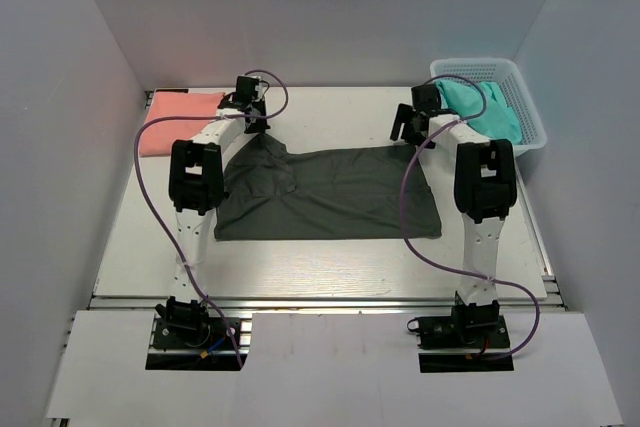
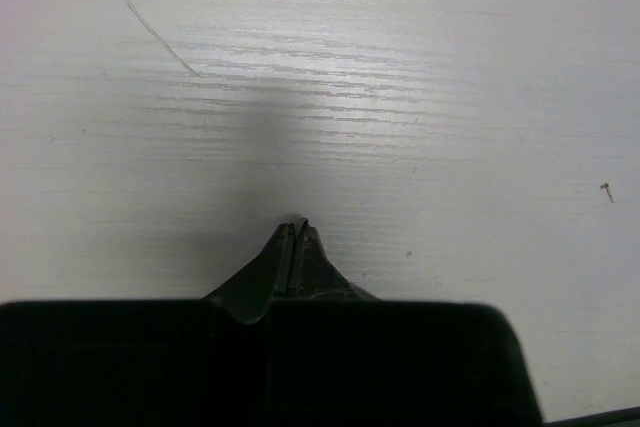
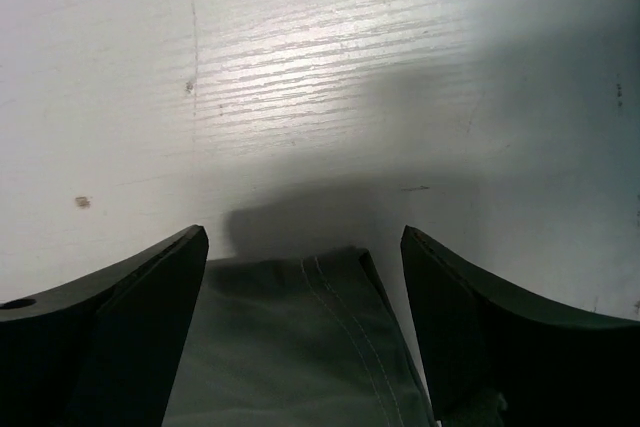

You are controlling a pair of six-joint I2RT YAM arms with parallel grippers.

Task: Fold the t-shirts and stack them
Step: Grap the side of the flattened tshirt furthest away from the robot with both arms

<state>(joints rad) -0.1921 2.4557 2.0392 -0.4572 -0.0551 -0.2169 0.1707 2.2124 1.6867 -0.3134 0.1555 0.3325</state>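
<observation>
A dark charcoal grey t-shirt [image 1: 330, 192] lies spread flat in the middle of the table. A folded salmon pink t-shirt [image 1: 180, 119] lies at the back left. Teal green t-shirts [image 1: 485, 107] sit in the basket. My left gripper [image 1: 245, 107] holds the grey shirt's back left corner; in the left wrist view it [image 2: 297, 227] is shut, with only bare table in front of it. My right gripper [image 1: 407, 129] is over the shirt's back right corner; in the right wrist view it [image 3: 304, 237] is open, with the stitched hem corner [image 3: 320, 337] between the fingers.
A white lattice basket [image 1: 535, 117] stands at the back right corner. White walls close in the table on the left, back and right. Purple cables loop from both arms. The table's front edge rail runs across near the arm bases.
</observation>
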